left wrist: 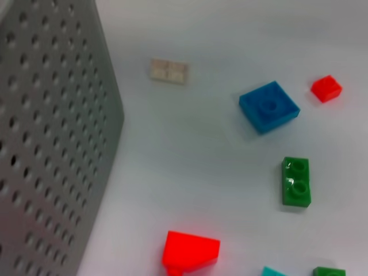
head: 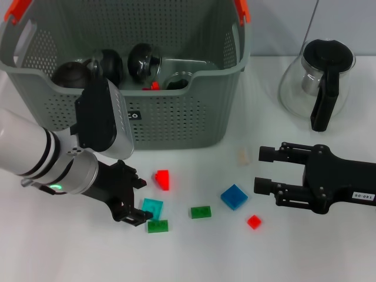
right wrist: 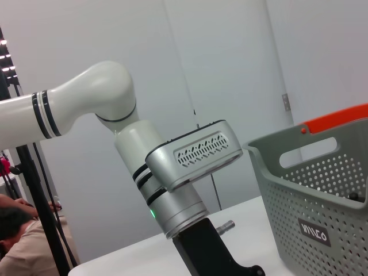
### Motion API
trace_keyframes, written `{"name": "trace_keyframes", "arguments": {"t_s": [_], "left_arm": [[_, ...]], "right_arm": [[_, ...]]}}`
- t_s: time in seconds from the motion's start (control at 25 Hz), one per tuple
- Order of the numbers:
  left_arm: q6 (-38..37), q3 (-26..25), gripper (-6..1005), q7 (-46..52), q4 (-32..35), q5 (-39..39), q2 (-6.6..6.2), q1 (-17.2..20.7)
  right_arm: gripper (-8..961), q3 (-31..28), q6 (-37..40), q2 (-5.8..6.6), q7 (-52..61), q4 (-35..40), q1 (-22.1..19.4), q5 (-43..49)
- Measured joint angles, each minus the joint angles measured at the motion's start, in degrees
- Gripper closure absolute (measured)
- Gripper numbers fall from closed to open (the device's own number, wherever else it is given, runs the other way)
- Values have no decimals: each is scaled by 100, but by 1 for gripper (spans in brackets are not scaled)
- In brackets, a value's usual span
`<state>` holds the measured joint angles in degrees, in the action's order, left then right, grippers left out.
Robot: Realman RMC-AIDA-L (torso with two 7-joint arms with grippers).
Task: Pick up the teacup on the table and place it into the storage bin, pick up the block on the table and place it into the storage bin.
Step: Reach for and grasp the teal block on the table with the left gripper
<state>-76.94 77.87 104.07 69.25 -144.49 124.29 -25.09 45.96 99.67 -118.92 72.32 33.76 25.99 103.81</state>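
Observation:
The grey perforated storage bin stands at the back left, and dark round teacups lie inside it. Loose blocks are scattered on the white table in front of it: red, teal, two green, blue, small red and beige. My left gripper hovers low and open just left of the teal and red blocks, holding nothing. My right gripper is open and empty, to the right of the blue block. The left wrist view shows the red block, blue block and bin wall.
A glass teapot with a black lid and handle stands at the back right. The bin's orange handle ends rise at its top corners. The right wrist view shows the left arm and the bin.

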Motion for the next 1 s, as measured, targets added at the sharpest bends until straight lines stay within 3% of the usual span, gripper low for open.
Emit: {"name": "trace_keyframes", "arguments": {"t_s": [0.6,1.0], "left_arm": [[-178,159,312,79,161,-41,25,66],[-70,158,365,85,70,-71,26,44]], "right_arm": [[237,0,0,0,16,2,32,3],[237,0,-4,0,18,11,29,8]]}}
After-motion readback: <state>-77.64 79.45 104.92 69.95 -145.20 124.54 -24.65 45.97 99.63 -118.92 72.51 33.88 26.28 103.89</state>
